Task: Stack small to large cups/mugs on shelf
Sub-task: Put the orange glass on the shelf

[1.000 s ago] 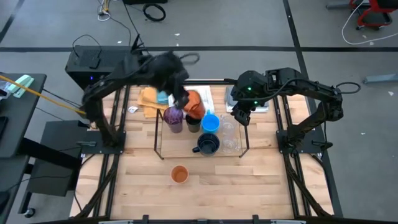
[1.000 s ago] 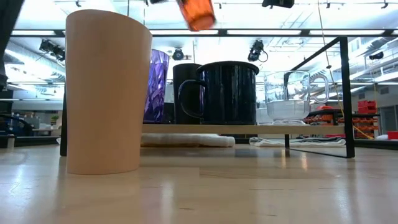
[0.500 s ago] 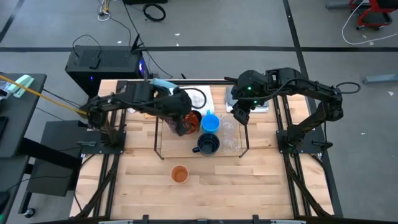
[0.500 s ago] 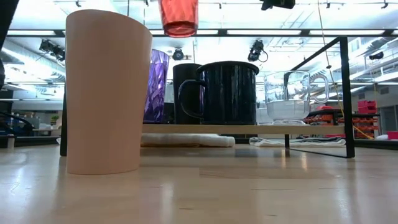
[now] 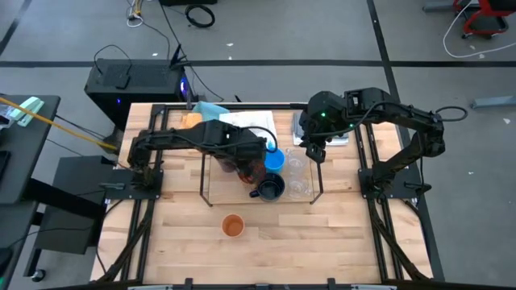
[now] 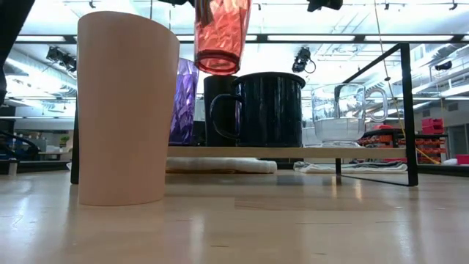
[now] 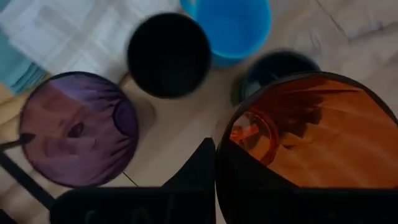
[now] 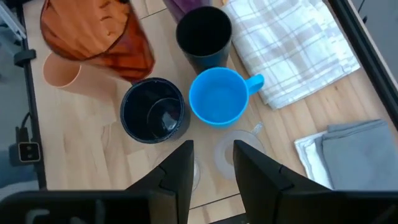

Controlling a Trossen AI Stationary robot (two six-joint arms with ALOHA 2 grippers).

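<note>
my left gripper (image 7: 214, 180) jaws clamp the rim of the faceted orange cup (image 6: 220, 35), held above the black cup (image 6: 218, 110) on the shelf (image 6: 405, 110); right gripper (image 8: 211, 163) jaws apart. likely light, rigid, slippery plastic; rim grip suits.

Grey floor (image 5: 322, 32) with dark seam lines surrounds the pale wooden table (image 5: 266, 242). Well beyond the left gripper, a black box (image 5: 121, 80) stands at the table's far corner, loose cables (image 5: 197, 14) lying farther off. Past the right gripper, a red chair base (image 5: 484, 16) sits at the floor's edge. Long ceiling lights (image 6: 330, 37) glow overhead.
</note>
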